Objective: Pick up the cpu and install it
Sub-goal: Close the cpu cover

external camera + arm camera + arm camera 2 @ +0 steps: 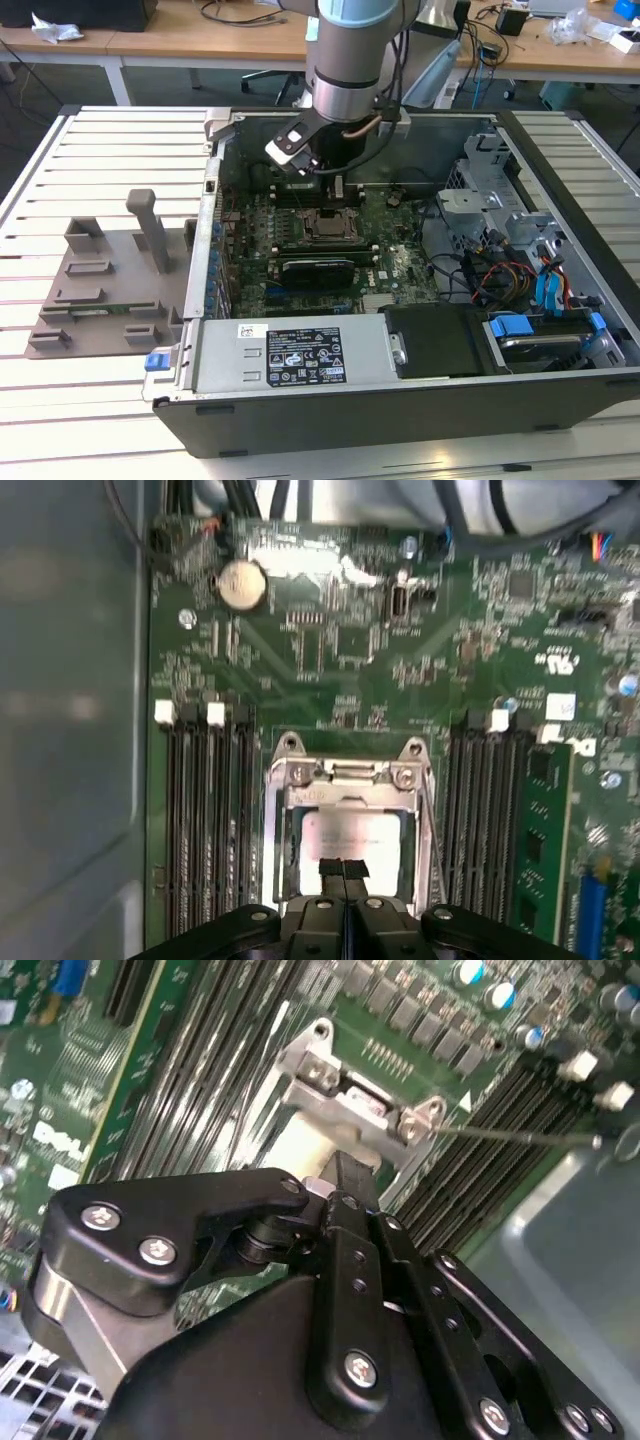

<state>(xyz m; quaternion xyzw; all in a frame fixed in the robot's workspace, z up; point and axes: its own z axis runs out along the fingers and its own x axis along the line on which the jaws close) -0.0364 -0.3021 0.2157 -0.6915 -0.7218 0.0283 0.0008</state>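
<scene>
The cpu (355, 832), a flat silvery square, lies inside the metal socket frame (345, 772) on the green motherboard (350, 670). My gripper (343, 870) hangs right over its near edge, the two black fingertips pressed together with no gap. In the second wrist view the gripper (347, 1168) points down at the socket frame (350, 1105). In the exterior view the gripper (330, 185) sits low inside the open computer case (400, 400), just behind the socket (328, 222).
Memory slots (205, 820) flank the socket, and a green memory stick (545, 830) stands beside it. A black expansion card (318, 268) lies in front of the socket. The drive cage and cables (500, 230) fill the exterior view's right. A grey tray with posts (100, 280) rests outside the case.
</scene>
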